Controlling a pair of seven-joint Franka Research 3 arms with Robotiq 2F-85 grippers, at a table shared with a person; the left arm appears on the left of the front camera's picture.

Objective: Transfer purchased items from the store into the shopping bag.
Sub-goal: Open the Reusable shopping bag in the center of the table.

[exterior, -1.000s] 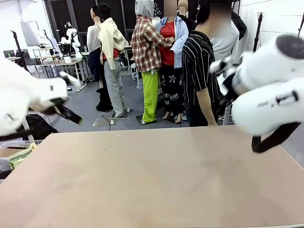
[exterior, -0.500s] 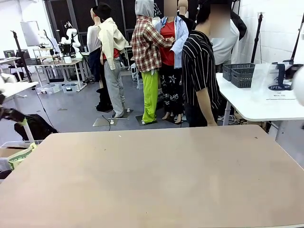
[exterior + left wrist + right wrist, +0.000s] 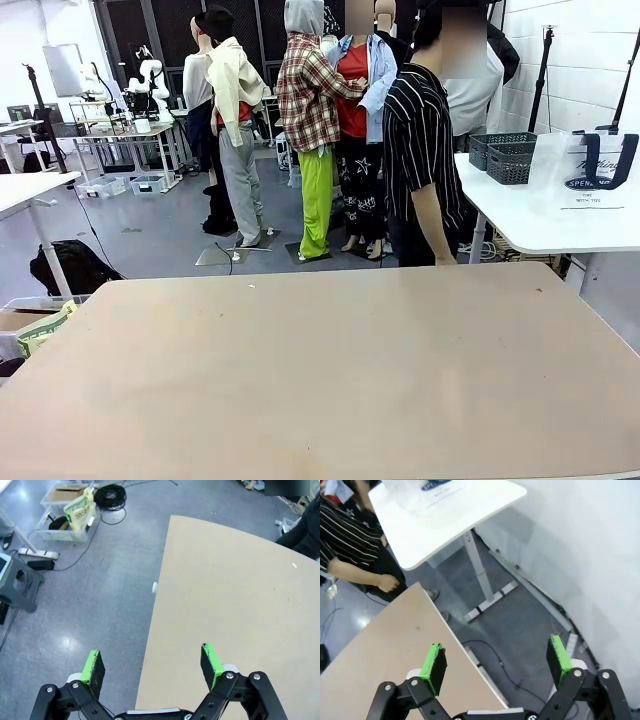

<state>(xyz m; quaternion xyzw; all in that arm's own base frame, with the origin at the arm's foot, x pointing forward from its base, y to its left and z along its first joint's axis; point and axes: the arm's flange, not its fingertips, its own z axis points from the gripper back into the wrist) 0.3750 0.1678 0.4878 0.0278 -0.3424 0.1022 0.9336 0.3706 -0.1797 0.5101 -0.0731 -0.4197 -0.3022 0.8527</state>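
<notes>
Front: store basket (image 3: 510,158) and shopping bag (image 3: 590,172) on a white side surface (image 3: 510,215), beyond the far right corner of the tan surface (image 3: 320,380).
Left wrist: left hand (image 3: 151,660) open, above its edge.
Right wrist: right hand (image 3: 495,655) open, off its corner.
Risk: both likely beyond reach.

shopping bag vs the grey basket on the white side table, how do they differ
The shopping bag is translucent white with navy handles; the grey basket is dark and lattice-sided. The shopping bag stands taller, the grey basket lower and farther back. Both sit on the white side table.
</notes>
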